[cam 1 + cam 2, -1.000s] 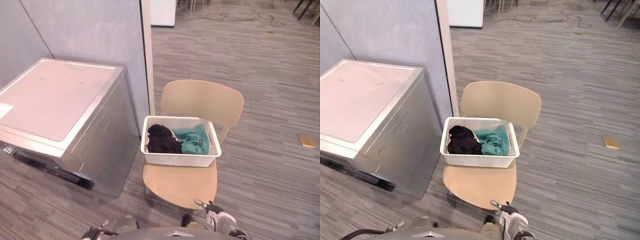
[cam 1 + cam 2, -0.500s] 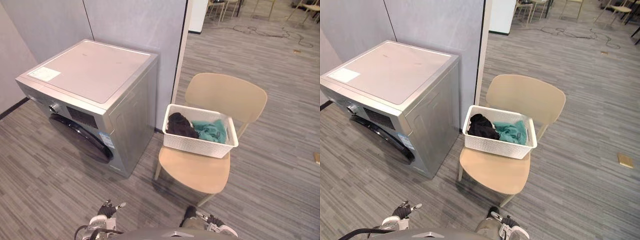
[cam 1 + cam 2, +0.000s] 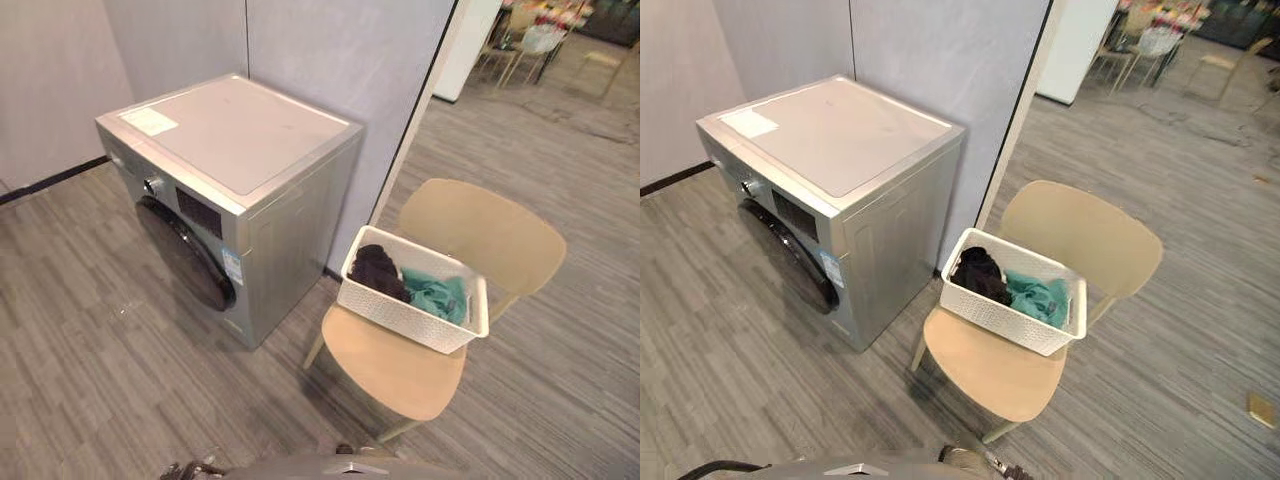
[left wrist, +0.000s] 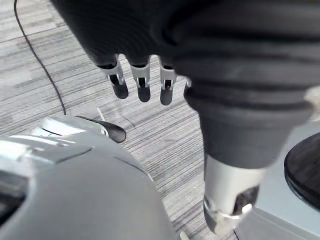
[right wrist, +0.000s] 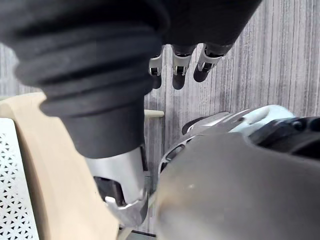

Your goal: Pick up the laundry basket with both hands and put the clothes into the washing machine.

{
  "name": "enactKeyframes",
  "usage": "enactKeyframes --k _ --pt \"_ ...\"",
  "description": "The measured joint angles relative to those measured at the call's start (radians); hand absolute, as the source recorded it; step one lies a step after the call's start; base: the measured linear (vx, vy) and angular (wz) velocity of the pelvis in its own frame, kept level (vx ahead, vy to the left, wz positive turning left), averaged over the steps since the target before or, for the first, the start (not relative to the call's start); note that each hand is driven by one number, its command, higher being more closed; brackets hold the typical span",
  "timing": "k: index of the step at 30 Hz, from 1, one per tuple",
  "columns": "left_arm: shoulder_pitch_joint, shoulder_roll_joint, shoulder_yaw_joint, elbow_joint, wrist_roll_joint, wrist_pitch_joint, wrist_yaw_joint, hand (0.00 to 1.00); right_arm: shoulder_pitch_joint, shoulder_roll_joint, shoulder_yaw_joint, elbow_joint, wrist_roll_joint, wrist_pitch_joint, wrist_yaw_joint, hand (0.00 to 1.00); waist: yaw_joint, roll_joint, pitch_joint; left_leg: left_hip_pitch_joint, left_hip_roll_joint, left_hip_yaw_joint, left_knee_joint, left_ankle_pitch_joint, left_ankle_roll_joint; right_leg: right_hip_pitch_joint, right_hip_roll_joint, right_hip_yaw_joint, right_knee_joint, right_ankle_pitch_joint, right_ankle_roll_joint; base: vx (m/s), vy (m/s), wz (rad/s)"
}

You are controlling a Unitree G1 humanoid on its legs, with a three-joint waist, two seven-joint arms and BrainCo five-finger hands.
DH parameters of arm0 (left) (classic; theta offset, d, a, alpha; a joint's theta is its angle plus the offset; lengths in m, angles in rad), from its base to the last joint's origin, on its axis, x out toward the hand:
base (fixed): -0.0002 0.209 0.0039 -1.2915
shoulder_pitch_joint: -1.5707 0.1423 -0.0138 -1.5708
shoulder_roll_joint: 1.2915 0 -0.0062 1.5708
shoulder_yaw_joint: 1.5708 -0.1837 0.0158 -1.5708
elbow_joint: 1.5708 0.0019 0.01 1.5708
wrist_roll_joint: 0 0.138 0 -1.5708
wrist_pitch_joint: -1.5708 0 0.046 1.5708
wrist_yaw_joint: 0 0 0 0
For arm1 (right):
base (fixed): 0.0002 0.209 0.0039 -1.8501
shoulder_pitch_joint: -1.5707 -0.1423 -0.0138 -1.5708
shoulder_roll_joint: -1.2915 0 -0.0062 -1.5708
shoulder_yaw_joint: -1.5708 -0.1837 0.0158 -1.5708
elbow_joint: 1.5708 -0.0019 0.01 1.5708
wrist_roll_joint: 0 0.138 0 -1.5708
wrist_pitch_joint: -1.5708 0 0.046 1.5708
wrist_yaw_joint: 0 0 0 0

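Note:
A white perforated laundry basket [image 3: 415,300] sits on the seat of a beige chair [image 3: 400,365]. Inside it lie a black garment [image 3: 378,270] and a teal garment [image 3: 437,297]. To the left of the chair stands a silver front-loading washing machine [image 3: 235,140], its dark round door [image 3: 188,256] shut. My left hand [image 4: 142,82] hangs low by my side, fingers relaxed, holding nothing. My right hand [image 5: 181,65] hangs the same way, close to the chair's seat edge [image 5: 30,165] and a corner of the basket [image 5: 12,200]. Both hands are well short of the basket.
A grey partition wall [image 3: 330,50] rises behind the machine and a white post [image 3: 1020,120] stands behind the chair. Grey plank floor [image 3: 90,340] spreads in front of the machine. A small tan object [image 3: 1262,410] lies on the floor at the far right. Other chairs [image 3: 1140,45] stand far back.
The camera has swung left, so the machine's front and door now show. Basket, clothes and chair have not moved. My hands have slipped below the eye views' lower edge.

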Motion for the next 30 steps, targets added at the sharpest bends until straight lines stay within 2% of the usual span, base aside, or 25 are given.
enactKeyframes --k 1,2,3,7,14,15,16,17,18,20,21,23,25,26,27,28,29,30 --pt "-0.001 -0.001 -0.006 0.0 -0.002 0.0 0.001 0.0 -0.007 -0.002 0.004 0.003 0.0 0.0 0.0 0.0 0.001 0.003 0.0 0.0 0.0 0.002 -0.002 0.002 0.002 0.006 0.004 0.003 -0.017 0.012 -0.001 0.04 0.065 -0.22" --pt "-0.01 -0.001 -0.043 0.0 -0.024 -0.001 0.007 0.0 -0.034 -0.005 0.042 0.003 0.0 -0.002 -0.003 0.0 0.002 0.015 -0.006 -0.003 -0.002 0.014 -0.01 0.004 0.003 0.029 0.015 0.014 -0.097 0.064 -0.004 0.03 0.074 -0.19" --pt "-0.021 0.0 -0.067 0.0 -0.028 -0.002 0.007 0.0 -0.048 -0.002 0.062 0.003 0.0 -0.003 -0.004 0.0 0.0 0.017 -0.007 -0.003 -0.004 0.016 -0.012 0.004 0.003 0.043 0.018 0.014 -0.135 0.086 -0.003 0.03 0.084 -0.17" --pt "-0.076 0.001 -0.139 -0.001 -0.039 -0.027 0.01 0.0 -0.079 0.008 0.126 0.003 0.008 -0.016 -0.009 0.0 0.0 0.017 -0.011 -0.008 -0.015 0.011 -0.014 0.002 0.006 0.073 0.018 0.015 -0.214 0.125 -0.006 0.01 0.029 0.01" --pt "-0.084 -0.011 -0.169 0.018 -0.039 -0.037 0.009 0.0 -0.037 0.003 0.179 0.004 0.008 -0.032 -0.004 0.0 -0.01 0.029 -0.004 -0.014 -0.019 -0.012 0.011 -0.004 0.017 0.11 0.018 -0.008 -0.245 0.133 0.002 0.02 0.002 0.1" --pt "-0.08 -0.009 -0.158 0.023 -0.04 -0.037 0.009 0.0 -0.034 -0.004 0.178 0.007 -0.002 -0.032 -0.003 0.0 -0.011 0.036 0.01 -0.05 -0.027 -0.018 0.085 -0.013 0.031 0.112 0.007 -0.014 -0.228 0.113 -0.003 -0.01 0.018 0.35" --pt "-0.085 -0.01 -0.144 0.023 -0.04 -0.037 0.008 0.0 -0.034 -0.008 0.17 0.009 -0.001 -0.031 -0.002 0.0 -0.015 0.026 0.019 -0.071 -0.03 -0.021 0.138 -0.016 0.035 0.122 0.001 -0.015 -0.216 0.099 -0.001 -0.05 0.001 0.79" --pt "-0.088 -0.007 -0.127 0.016 -0.04 -0.038 0.007 0.0 -0.031 -0.013 0.133 0.015 -0.006 -0.031 -0.002 0.0 -0.023 0.034 0.054 -0.104 -0.033 -0.018 0.226 -0.016 0.034 0.149 -0.006 -0.015 -0.193 0.07 -0.006 -0.06 -0.009 0.89" --pt "-0.087 -0.008 -0.119 0.011 -0.041 -0.039 0.007 0.0 -0.024 -0.02 0.119 0.019 -0.017 -0.03 -0.003 0.0 -0.022 0.031 0.054 -0.118 -0.031 -0.01 0.257 -0.016 0.034 0.157 -0.011 -0.022 -0.18 0.062 -0.005 -0.06 0.02 1.0" --pt "-0.069 -0.011 -0.053 0.004 -0.042 -0.042 0.007 0.0 -0.011 -0.037 0.043 0.044 -0.065 -0.027 -0.005 0.0 0.001 0.027 0.068 -0.131 -0.003 0.053 0.317 -0.016 0.032 0.179 -0.031 -0.051 -0.162 0.032 0.006 -0.08 0.055 0.51" --pt "-0.059 -0.011 -0.036 0.004 -0.042 -0.042 0.007 0.0 -0.011 -0.037 0.025 0.043 -0.072 -0.025 -0.005 0.0 0.004 0.026 0.066 -0.136 0.002 0.062 0.326 -0.021 0.033 0.181 -0.032 -0.05 -0.163 0.03 0.009 -0.08 0.044 -0.01" --pt "-0.008 -0.021 0.055 0.038 -0.062 -0.032 0.009 0.0 -0.006 -0.042 -0.014 0.038 -0.075 -0.021 -0.005 0.0 -0.005 0.049 0.067 -0.148 0.048 0.088 0.342 -0.073 0.04 0.179 -0.031 -0.038 -0.166 0.027 0.016 -0.04 0.058 -0.15" --pt "0.016 -0.026 0.096 0.041 -0.063 -0.028 0.012 0.0 0.006 -0.042 -0.014 0.038 -0.075 -0.02 -0.005 0.0 -0.009 0.05 0.067 -0.165 0.092 0.075 0.332 -0.079 0.039 0.178 -0.032 -0.028 -0.171 0.023 0.033 0.0 0.164 -0.02" --pt "0.021 -0.032 0.125 0.041 -0.076 -0.024 0.015 0.0 0.026 -0.042 -0.013 0.038 -0.078 -0.021 -0.004 0.0 -0.008 0.051 0.066 -0.185 0.138 0.059 0.296 -0.077 0.037 0.176 -0.042 -0.027 -0.178 0.031 0.057 0.04 0.266 0.0" --pt "0.021 -0.037 0.132 0.04 -0.084 -0.024 0.02 0.0 0.029 -0.048 -0.012 0.038 -0.078 -0.021 -0.004 0.0 -0.009 0.055 0.064 -0.19 0.151 0.05 0.265 -0.075 0.034 0.177 -0.047 -0.031 -0.182 0.038 0.071 0.05 0.28 0.09" --pt "0.016 -0.042 0.14 0.039 -0.101 -0.024 0.028 0.0 0.033 -0.065 -0.008 0.038 -0.08 -0.02 -0.007 0.0 -0.015 0.071 0.056 -0.191 0.152 0.066 0.237 -0.028 -0.046 0.186 -0.059 -0.043 -0.2 0.056 0.101 0.13 0.315 0.24" --pt "0.017 -0.039 0.13 0.032 -0.106 -0.027 0.031 0.0 0.036 -0.05 -0.001 0.043 -0.08 -0.018 -0.009 0.0 -0.021 0.047 0.051 -0.193 0.115 0.085 0.226 -0.031 -0.038 0.207 -0.089 -0.044 -0.22 0.065 0.115 0.26 0.348 0.39" --pt "-0.001 -0.017 0.093 0.024 -0.109 -0.035 0.032 0.0 0.036 -0.033 0.012 0.043 -0.08 -0.018 -0.015 0.0 -0.021 0.013 0.045 -0.193 0.075 0.086 0.23 -0.035 -0.034 0.223 -0.107 -0.048 -0.197 0.056 0.109 0.33 0.359 0.42"
